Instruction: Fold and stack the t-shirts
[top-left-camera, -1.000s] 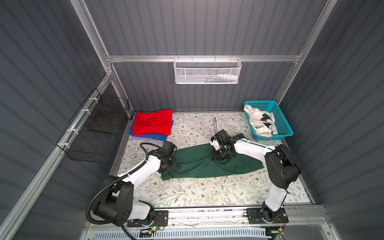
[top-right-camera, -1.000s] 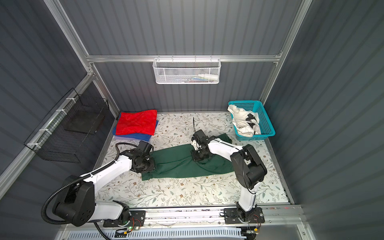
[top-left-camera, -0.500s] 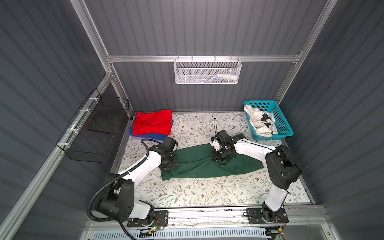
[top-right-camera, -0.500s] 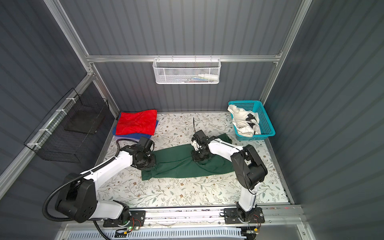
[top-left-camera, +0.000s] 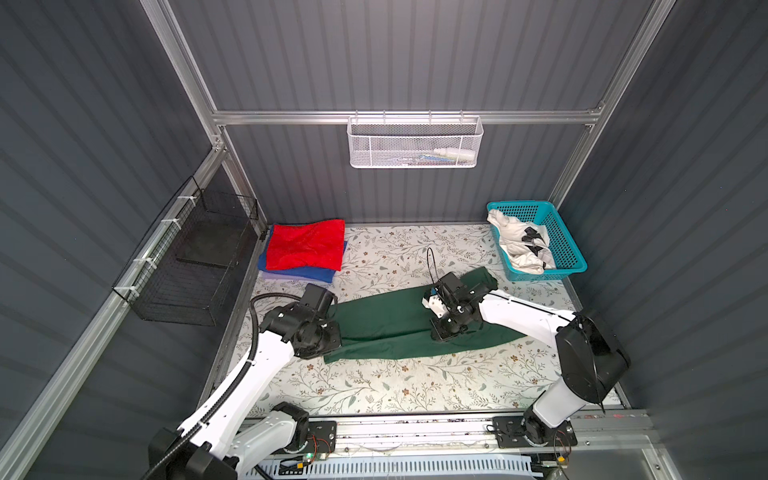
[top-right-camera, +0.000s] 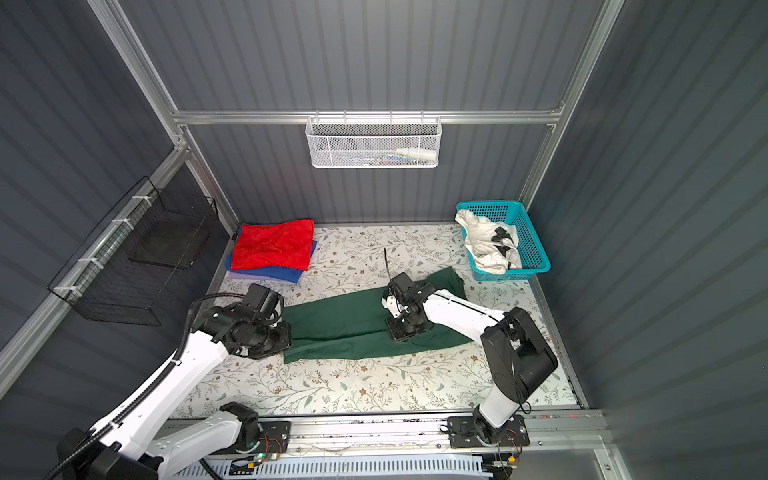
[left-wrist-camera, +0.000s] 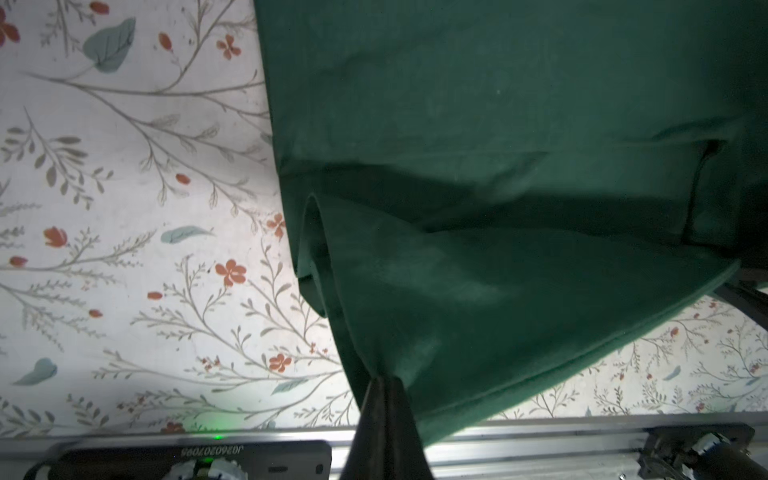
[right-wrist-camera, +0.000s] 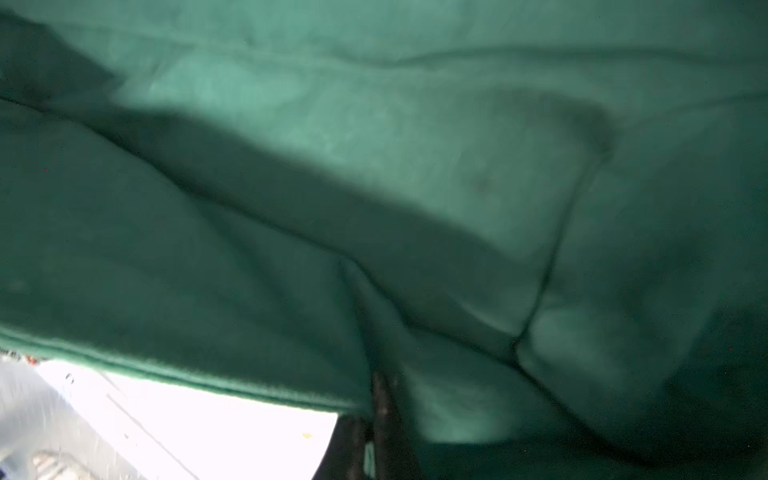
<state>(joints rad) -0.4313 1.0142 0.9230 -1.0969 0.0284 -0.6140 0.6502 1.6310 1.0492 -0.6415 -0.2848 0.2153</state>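
— Left wrist view: our left gripper gripped an end of the large dark green cloth t-shirt, spread on the floral table.
— Our right gripper pinched its middle, likely for folding.

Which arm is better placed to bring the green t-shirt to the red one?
Left, probably: the left gripper pinches the green t-shirt at the end nearest the red t-shirt, on its side.

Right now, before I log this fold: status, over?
Left fingers, right fingers shut on green t-shirt. T-shirt a long folded strip on table. Nothing in the way.
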